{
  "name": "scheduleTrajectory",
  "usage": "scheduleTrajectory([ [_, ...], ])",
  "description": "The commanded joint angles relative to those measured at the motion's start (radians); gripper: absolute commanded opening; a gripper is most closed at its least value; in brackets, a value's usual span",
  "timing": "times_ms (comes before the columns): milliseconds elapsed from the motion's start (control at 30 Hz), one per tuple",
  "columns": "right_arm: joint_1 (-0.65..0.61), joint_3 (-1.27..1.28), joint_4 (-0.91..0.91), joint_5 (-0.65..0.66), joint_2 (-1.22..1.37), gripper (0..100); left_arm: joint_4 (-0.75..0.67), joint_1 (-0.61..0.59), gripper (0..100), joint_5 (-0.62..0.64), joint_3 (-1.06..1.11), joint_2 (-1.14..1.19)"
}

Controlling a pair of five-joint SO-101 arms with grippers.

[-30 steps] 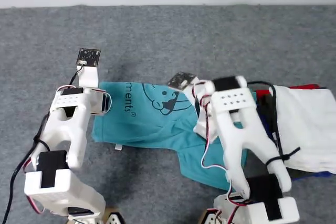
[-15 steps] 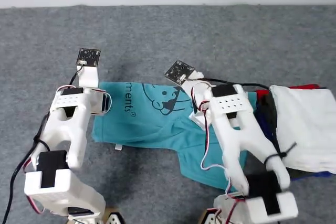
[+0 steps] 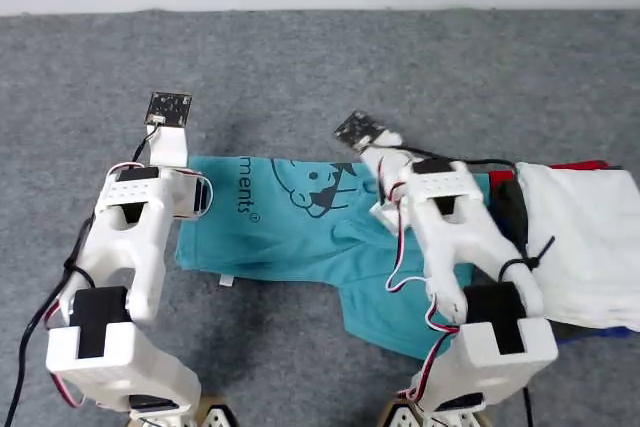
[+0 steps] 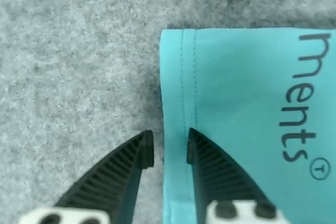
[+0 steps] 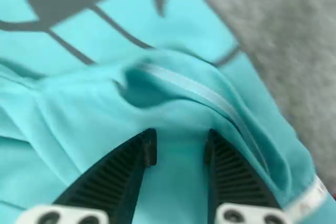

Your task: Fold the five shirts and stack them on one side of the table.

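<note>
A teal shirt [image 3: 290, 232] with a dark print lies folded in half lengthwise in the middle of the grey table. My left gripper [image 4: 169, 148] is low at the shirt's left hem [image 4: 178, 77]. It is open by a narrow gap, with one finger over the felt and the other over the cloth. My right gripper [image 5: 179, 148] hovers close above the rumpled collar area [image 5: 173, 85] of the teal shirt [image 5: 79, 103]. It is open with nothing held. In the high view the right arm [image 3: 450, 217] covers the shirt's right part.
A stack of folded shirts [image 3: 585, 237] lies at the right edge, white on top with red, black and blue edges showing beneath. Bare grey felt [image 3: 300, 67] stretches across the far half of the table and to the left of the left arm [image 3: 130, 237].
The right arm has swung and pushed forward over the shirt's collar area, and the cloth beside it has bunched slightly. The left arm has stayed where it was.
</note>
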Motion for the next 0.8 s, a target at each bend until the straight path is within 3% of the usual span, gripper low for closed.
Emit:
scheduleTrajectory([
  [0, 0.018, -0.058, 0.088, -0.005, -0.068, 16.5, -0.012, 0.011, 12, 0.006, -0.004, -0.005],
  [367, 0.101, -0.057, 0.407, 0.048, -0.262, 16.5, -0.002, 0.023, 12, 0.006, -0.005, -0.014],
  [567, 0.225, -0.055, 0.433, 0.055, -0.305, 16.5, 0.190, 0.249, 12, 0.006, -0.101, -0.015],
  [767, 0.251, -0.005, 0.449, 0.055, -0.306, 16.5, 0.304, 0.400, 12, 0.000, -0.200, -0.006],
])
